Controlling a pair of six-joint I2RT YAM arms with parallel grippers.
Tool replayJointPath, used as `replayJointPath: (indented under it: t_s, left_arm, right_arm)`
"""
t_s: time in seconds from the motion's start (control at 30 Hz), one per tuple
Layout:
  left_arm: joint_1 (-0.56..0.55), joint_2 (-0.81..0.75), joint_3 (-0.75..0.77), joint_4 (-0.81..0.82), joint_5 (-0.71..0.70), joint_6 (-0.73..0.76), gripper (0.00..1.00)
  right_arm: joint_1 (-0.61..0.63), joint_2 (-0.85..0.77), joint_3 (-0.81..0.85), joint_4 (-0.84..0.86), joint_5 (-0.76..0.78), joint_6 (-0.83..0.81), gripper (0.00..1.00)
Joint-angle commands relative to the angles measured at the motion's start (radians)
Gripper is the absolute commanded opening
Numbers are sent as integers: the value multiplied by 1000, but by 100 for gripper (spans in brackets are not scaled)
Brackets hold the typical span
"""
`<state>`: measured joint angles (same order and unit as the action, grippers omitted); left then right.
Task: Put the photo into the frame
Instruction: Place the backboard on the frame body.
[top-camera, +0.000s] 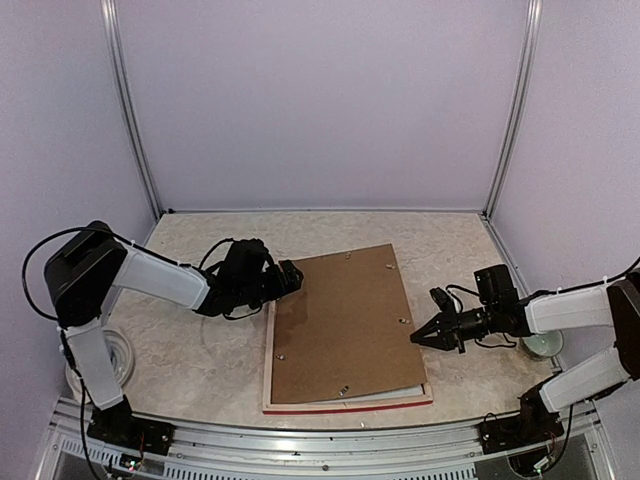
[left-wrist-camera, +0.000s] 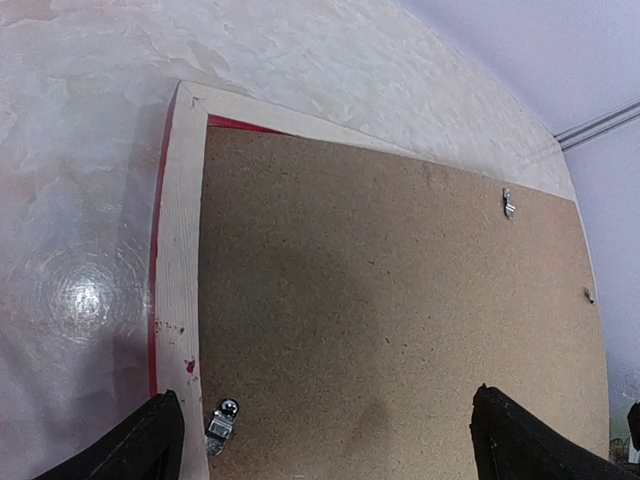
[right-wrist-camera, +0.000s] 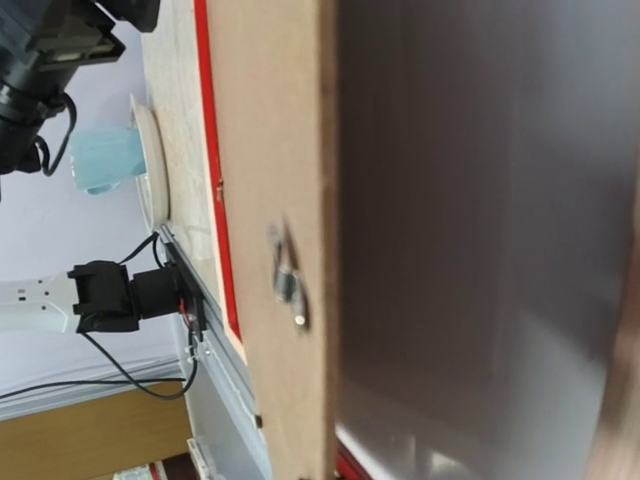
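The frame (top-camera: 268, 372) lies face down on the table, its pale wood back up and its red edge (top-camera: 350, 406) along the near side. A brown backing board (top-camera: 345, 325) rests askew on it, with metal turn clips (left-wrist-camera: 222, 425). My left gripper (top-camera: 290, 277) is open over the frame's far-left corner (left-wrist-camera: 180, 250), its fingers (left-wrist-camera: 150, 445) spread above the board (left-wrist-camera: 400, 280). My right gripper (top-camera: 425, 337) is shut at the board's right edge. That edge (right-wrist-camera: 328, 200) is raised, and something white (right-wrist-camera: 450, 440) shows beneath it. The photo is hidden.
A white dish (top-camera: 120, 355) holding something pale blue (right-wrist-camera: 105, 160) sits near the left arm's base. A small round pale object (top-camera: 543, 345) lies by the right arm. A metal rail (top-camera: 300, 440) runs along the near edge, and lilac walls close in the other three sides.
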<state>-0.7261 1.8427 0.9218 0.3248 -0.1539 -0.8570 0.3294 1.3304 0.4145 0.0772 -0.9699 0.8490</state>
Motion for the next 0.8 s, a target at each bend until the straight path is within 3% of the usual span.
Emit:
replayJointPath:
  t_s: [0.0,0.27,0.5,0.77]
  left_arm:
    - [-7,32,17,24,28,-4,99]
    - [-7,48,22,28,36,-5,99]
    - [-7,47,13,29,37,-7,99]
    - [-6,38,12,28,30,-5,99]
  right_arm:
    - [-5,32,29,-37,37,-49,3]
    - [19,97,69,-61,96,-84,7]
    - [36,70,138,-231,222,-163,32]
    - [68,9,217,-395,348,-221,45]
